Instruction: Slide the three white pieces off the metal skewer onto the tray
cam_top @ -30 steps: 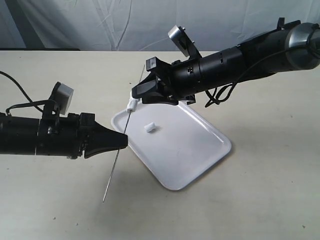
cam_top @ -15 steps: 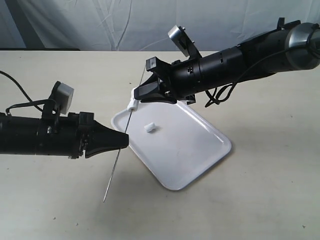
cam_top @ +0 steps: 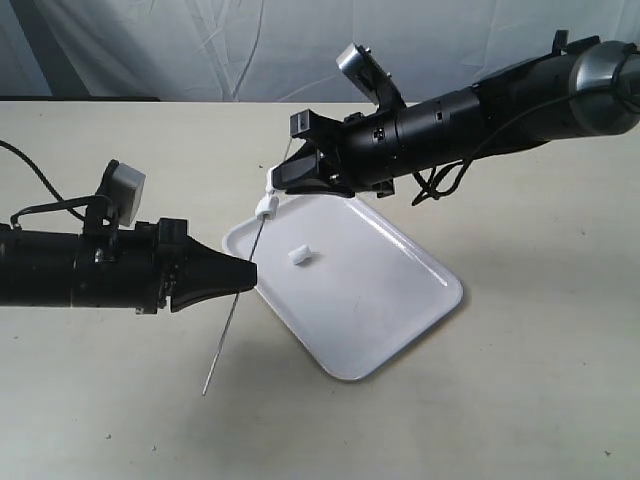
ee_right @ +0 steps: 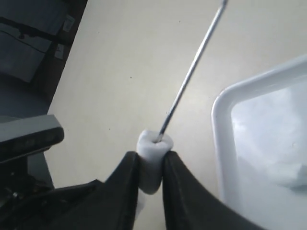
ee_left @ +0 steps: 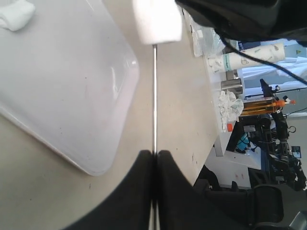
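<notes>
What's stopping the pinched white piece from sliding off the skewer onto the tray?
Only the right gripper's pinch does. In the right wrist view the metal skewer runs bare beyond the white piece pinched in the right gripper's jaws. The tray nearby holds only one loose piece.

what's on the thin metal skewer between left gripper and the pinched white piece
Another white piece: the thin grey metal skewer runs empty from the left gripper to that piece, clearest in the left wrist view.
</notes>
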Tool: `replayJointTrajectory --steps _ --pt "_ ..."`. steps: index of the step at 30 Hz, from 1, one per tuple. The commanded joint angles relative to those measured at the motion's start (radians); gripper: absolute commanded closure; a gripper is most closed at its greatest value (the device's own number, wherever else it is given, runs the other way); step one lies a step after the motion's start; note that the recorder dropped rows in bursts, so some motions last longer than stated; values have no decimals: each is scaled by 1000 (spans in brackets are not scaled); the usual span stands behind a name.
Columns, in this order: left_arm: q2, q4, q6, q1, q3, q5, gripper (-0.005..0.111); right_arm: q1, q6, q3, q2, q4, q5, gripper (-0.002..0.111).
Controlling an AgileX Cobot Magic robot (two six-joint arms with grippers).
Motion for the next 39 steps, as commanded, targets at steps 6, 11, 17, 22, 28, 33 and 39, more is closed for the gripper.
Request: replayJointTrajectory --steps 6,11,17,22,28,33,39 --pt "2 18 -2 -3 -2 48 107 -4 -15 -79 -1 -11 -151 91" --pt "2 18 -18 -3 -2 80 107 -4 -15 -98 -1 -28 -282 91" --pt "2 26 -28 -5 34 44 107 -41 8 -144 -1 -90 -280 91" --pt "2 18 -14 -5 40 17 107 -63 218 -146 -1 -361 -78 91" --pt "2 18 2 -5 20 -28 107 -61 461 -128 -1 -616 90 58" --pt "2 18 0 -5 11 -24 107 -38 399 -110 -1 -401 89 59" --pt "2 18 -28 -5 -31 -39 107 34 288 -101 -1 -232 34 71"
